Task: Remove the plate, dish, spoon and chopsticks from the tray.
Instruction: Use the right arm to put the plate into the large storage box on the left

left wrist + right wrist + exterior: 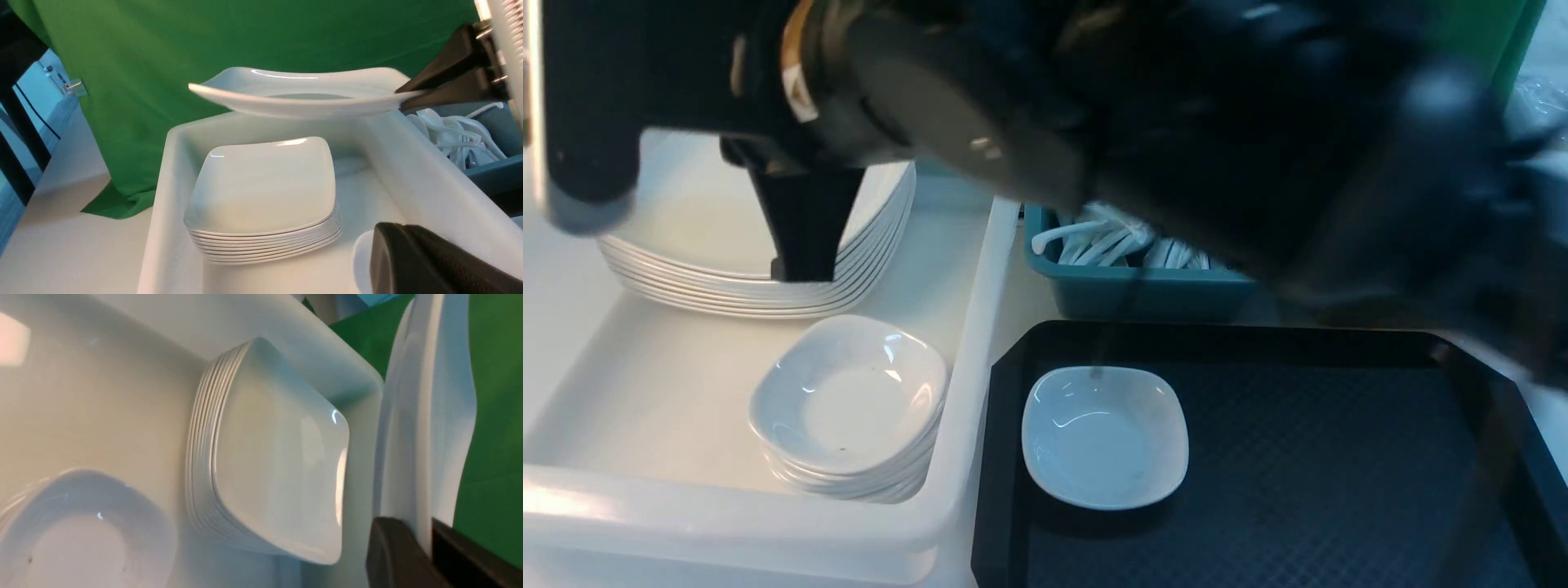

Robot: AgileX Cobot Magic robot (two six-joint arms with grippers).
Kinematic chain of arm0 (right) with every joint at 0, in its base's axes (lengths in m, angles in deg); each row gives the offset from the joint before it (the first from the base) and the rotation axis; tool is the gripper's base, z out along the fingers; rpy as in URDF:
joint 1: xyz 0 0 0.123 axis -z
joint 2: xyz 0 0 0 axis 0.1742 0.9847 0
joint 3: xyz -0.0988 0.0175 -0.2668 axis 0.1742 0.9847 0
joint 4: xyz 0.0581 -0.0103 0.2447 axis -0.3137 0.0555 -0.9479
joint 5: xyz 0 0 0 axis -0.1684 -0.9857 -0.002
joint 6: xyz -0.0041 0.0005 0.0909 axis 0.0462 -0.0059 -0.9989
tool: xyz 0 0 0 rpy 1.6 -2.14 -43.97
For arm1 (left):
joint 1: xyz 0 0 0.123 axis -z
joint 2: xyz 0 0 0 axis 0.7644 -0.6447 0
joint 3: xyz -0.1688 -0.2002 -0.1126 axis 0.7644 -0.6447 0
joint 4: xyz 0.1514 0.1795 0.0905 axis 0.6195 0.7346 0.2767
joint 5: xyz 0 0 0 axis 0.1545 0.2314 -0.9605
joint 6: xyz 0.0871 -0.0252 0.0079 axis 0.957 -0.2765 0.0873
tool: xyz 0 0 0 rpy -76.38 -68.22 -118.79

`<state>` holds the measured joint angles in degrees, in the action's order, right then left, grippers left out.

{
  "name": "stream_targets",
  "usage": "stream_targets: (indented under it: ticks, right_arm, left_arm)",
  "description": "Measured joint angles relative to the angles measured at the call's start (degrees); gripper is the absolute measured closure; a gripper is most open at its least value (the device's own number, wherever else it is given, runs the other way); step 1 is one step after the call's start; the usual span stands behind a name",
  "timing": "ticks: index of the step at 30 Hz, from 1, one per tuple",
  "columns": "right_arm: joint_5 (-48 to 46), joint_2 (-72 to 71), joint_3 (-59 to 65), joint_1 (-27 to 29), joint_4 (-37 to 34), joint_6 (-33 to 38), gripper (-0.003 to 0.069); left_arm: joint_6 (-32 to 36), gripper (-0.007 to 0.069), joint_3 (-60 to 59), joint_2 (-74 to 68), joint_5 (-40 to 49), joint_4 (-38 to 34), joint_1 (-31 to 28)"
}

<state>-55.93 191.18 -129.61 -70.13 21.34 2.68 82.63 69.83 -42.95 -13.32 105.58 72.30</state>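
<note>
The black fingers (394, 555) of the right gripper (425, 533) squeeze the big shiny white square plate (429, 416) over the plate pile (278, 465) in the white tub (102, 375), the left gripper (392, 253) is closed and empty, and only the small white dish (1104, 437) shows on the black plastic tray (1339, 457).

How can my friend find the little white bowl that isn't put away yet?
Look for the big black tray beside the white tub. The dish sits alone at the tray's left end; the other small dishes are stacked inside the tub.
</note>
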Motion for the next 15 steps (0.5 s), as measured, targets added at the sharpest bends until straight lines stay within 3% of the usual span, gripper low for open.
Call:
stream_targets:
  ticks: [9, 15]
  right_arm:
    - [3.48, 17.11, -10.77, 5.49, -10.49, 14.77, 0.0592]
    - [9.91, 21.31, -11.21, 7.27, -11.51, 16.65, 0.059]
  left_arm:
    - [-0.43, 0.0619, 0.0, 0.75, 1.29, -4.57, 0.0]
    - [-0.07, 0.0619, 0.0, 0.75, 1.29, -7.72, 0.0]
